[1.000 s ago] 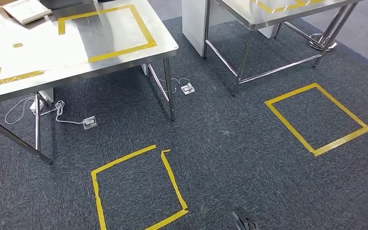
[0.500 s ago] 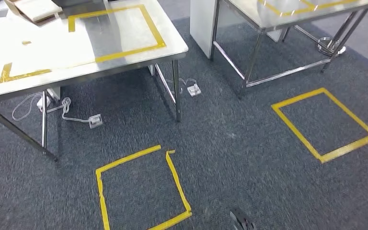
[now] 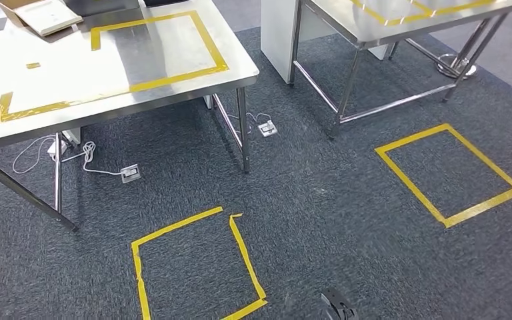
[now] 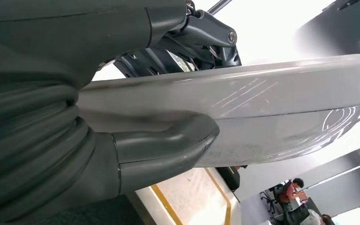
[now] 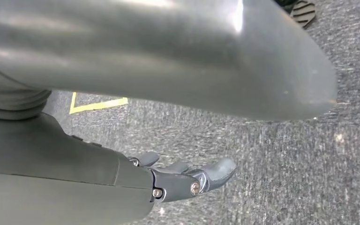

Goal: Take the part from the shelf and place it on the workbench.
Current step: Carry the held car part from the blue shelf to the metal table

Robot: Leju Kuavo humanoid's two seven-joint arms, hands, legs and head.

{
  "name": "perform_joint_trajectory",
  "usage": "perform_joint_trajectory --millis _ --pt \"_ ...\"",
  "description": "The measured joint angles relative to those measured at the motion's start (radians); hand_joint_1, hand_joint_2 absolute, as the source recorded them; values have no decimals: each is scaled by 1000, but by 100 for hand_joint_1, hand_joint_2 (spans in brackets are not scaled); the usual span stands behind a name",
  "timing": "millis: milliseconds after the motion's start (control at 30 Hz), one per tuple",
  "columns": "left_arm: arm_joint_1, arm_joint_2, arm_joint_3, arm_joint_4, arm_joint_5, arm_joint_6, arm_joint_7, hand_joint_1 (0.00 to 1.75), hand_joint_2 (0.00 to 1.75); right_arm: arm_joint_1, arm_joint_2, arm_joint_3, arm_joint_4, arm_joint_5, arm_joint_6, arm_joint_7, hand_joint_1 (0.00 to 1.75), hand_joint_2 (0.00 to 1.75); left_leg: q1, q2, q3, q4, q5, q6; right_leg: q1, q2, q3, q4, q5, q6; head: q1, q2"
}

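The dark grey carpet floor (image 3: 320,200) spreads across the head view, and at ten o'clock stands the large steel tabletop (image 3: 67,73), marked with a yellow tape rectangle (image 3: 157,50) and a shorter tape corner toward its near left edge. A second steel table (image 3: 400,20) stands at one o'clock, well apart from the first, with a pale cabinet (image 3: 277,33) just beside its left legs. Two yellow tape squares lie on the floor: one (image 3: 197,267) at six o'clock, near the first table's front legs, and another (image 3: 448,173) at three o'clock. In the left wrist view the part (image 4: 272,117), a broad, smooth, pale grey curved panel, is held by the left hand (image 4: 168,145): the thick grey thumb presses along one face and the darker fingers (image 4: 178,51) close on the other side. In the right wrist view the right hand (image 5: 187,178) hangs over the carpet with its fingers slightly curled and apart, holding nothing; a large smooth grey curved surface lies above it, and I cannot tell what that surface is. A flat cardboard box (image 3: 33,15) lies at eleven o'clock on the first tabletop's far edge. Under that table run white cables (image 3: 73,157) and two small floor sockets (image 3: 130,173).
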Motion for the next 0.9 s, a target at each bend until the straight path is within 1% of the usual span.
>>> perform_joint_trajectory --millis 67,100,133,167,200,233,267,300,333,367,400,433,467,500,567,600,633,667,733,767,800,833,867,900 --pt "0 -1 0 1 -3 0 0 175 175 0 0 0 0 -1 0 0 0 0 1 -3 3 -6 0 13 -1 -2 3 -3 -3 12 1 0" --pt "-1 -2 0 1 -4 0 0 175 175 0 0 0 0 -2 1 0 0 0 3 -4 6 -9 1 20 -1 -2 0 8 -11 16 2 0" --pt "-3 -3 0 1 -5 0 0 175 175 -1 0 0 0 -2 1 0 0 0 4 -4 11 -13 1 27 -1 -2 -13 36 -27 20 2 0" --pt "-4 -5 0 1 -6 0 0 175 175 -1 0 0 0 -3 2 0 0 0 5 -4 14 -16 0 33 -1 -1 -39 86 -51 21 3 0" --pt "-6 -7 0 3 -6 0 -1 175 175 -1 0 0 0 -3 3 0 0 0 3 -4 16 -16 -3 37 -1 -1 -74 151 -76 22 3 0" --pt "-6 -8 0 5 -6 0 -1 175 175 0 0 0 0 -3 3 0 0 0 2 -5 17 -15 -5 41 -1 -1 -111 215 -96 23 3 0" --pt "-6 -8 0 7 -7 -1 -1 175 175 2 0 0 0 -3 3 0 0 0 0 -7 19 -14 -8 43 0 0 -140 258 -100 23 3 0" --pt "-6 -8 0 9 -7 -1 -2 175 175 3 0 0 0 -3 3 0 0 0 -1 -8 21 -13 -11 43 0 0 -152 265 -86 22 3 0" --pt "-6 -8 0 11 -6 -2 -2 175 175 3 0 0 0 -3 3 0 0 0 -1 -10 25 -12 -15 42 0 0 -145 233 -55 20 3 0" --pt "-6 -8 0 11 -5 -2 -3 175 175 4 -1 0 0 -3 3 0 0 0 -1 -12 29 -10 -20 40 0 0 -121 172 -15 17 3 0" --pt "-6 -8 0 12 -5 -3 -4 175 175 4 -1 0 0 -3 3 -1 0 0 -2 -13 33 -7 -25 36 0 1 -92 105 17 14 3 0" --pt "-7 -7 0 12 -4 -4 -4 175 175 4 -1 0 0 -3 3 -1 0 0 -4 -15 35 -4 -30 32 1 1 -66 50 36 11 3 0" --pt "-7 -5 0 12 -3 -4 -5 175 175 4 -2 0 0 -3 3 -1 0 0 -6 -16 35 -3 -34 27 2 2 -50 16 42 8 2 0" --pt "-7 -4 0 13 -2 -5 -5 175 175 4 -2 0 0 -3 3 -1 0 0 -7 -18 35 -3 -37 20 4 2 -43 4 38 5 2 0" --pt "-7 0 0 12 -1 -6 -5 175 175 4 -2 0 0 -3 3 -1 0 0 -4 -19 38 -5 -41 8 5 2 -37 -3 36 -4 3 0" --pt "-7 2 0 12 0 -7 -6 175 175 3 -2 0 0 -3 3 -1 0 0 -3 -17 37 2 -46 1 3 1 -31 -7 35 -10 1 0" --pt "-8 4 0 12 1 -7 -6 175 175 3 -2 0 0 -3 2 -1 0 0 -2 -16 27 26 -58 -5 0 1 -24 -10 33 -16 -1 0" --pt "-8 6 0 12 3 -7 -6 175 175 3 -2 0 0 -3 2 -1 0 0 0 -14 6 69 -76 -10 -2 1 -17 -13 30 -21 -4 0" --pt "-6 7 0 15 5 -7 -6 175 175 3 -2 0 0 -3 1 -1 0 0 4 -12 -65 195 -116 -19 -2 1 -6 -13 21 -25 -7 0" --pt "-3 7 0 17 6 -7 -6 175 175 3 -2 0 0 -3 1 -1 0 0 6 -11 -98 242 -122 -21 -2 1 -1 -13 16 -25 -7 0" --pt "0 7 0 18 6 -7 -6 175 175 4 -2 0 0 -3 1 -1 0 0 8 -10 -118 259 -112 -22 -3 1 5 -13 11 -24 -7 0" --pt "2 7 0 19 6 -6 -7 175 175 4 -2 0 0 -3 1 -1 0 0 8 -9 -117 238 -82 -21 -3 1 13 -13 5 -22 -7 0" --pt "3 7 0 19 6 -6 -7 175 175 4 -2 0 0 -3 1 -1 0 0 9 -8 -99 184 -42 -19 -3 1 22 -13 -1 -19 -7 0" --pt "2 7 0 19 6 -6 -8 175 175 4 -2 0 0 -3 1 -1 0 0 9 -5 -71 117 -4 -17 -4 2 30 -13 -8 -15 -7 0"
